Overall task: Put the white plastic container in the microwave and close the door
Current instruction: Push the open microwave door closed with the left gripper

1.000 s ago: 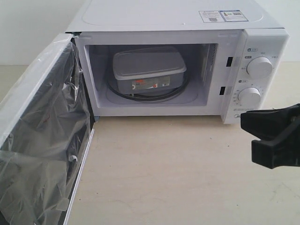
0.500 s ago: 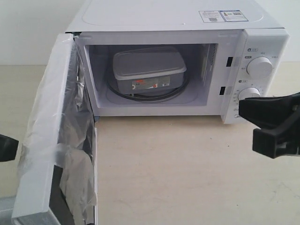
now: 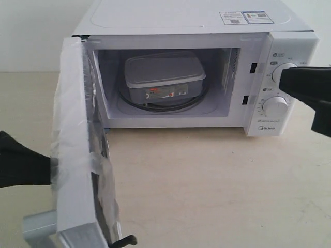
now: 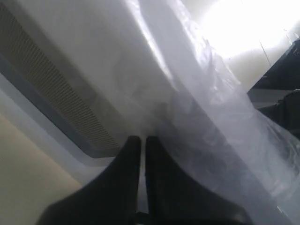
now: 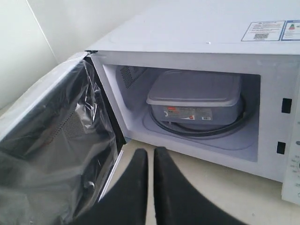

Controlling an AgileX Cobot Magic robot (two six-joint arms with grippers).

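The white plastic container (image 3: 164, 77) sits on the glass turntable inside the white microwave (image 3: 181, 20), its red-and-white label facing out; the right wrist view shows the same container (image 5: 196, 96). The door (image 3: 77, 155) stands about half open, wrapped in loose clear film. My left gripper (image 3: 49, 168) is shut and presses against the door's outer face (image 4: 112, 75), fingertips (image 4: 132, 140) touching it. My right gripper (image 3: 289, 82) is shut, empty, raised in front of the control knobs; its fingers (image 5: 140, 159) hover over the table before the control panel.
Two round knobs (image 3: 275, 106) sit on the right panel, the upper one partly hidden by my right gripper. A beige table (image 3: 207, 186) stretches before the microwave. A pale wall rises behind. Stickers (image 3: 245, 17) lie on the microwave's top.
The door has swung from wide open towards the cavity, pushed by my left gripper entering from the left. My right gripper has risen from low right up to knob height.
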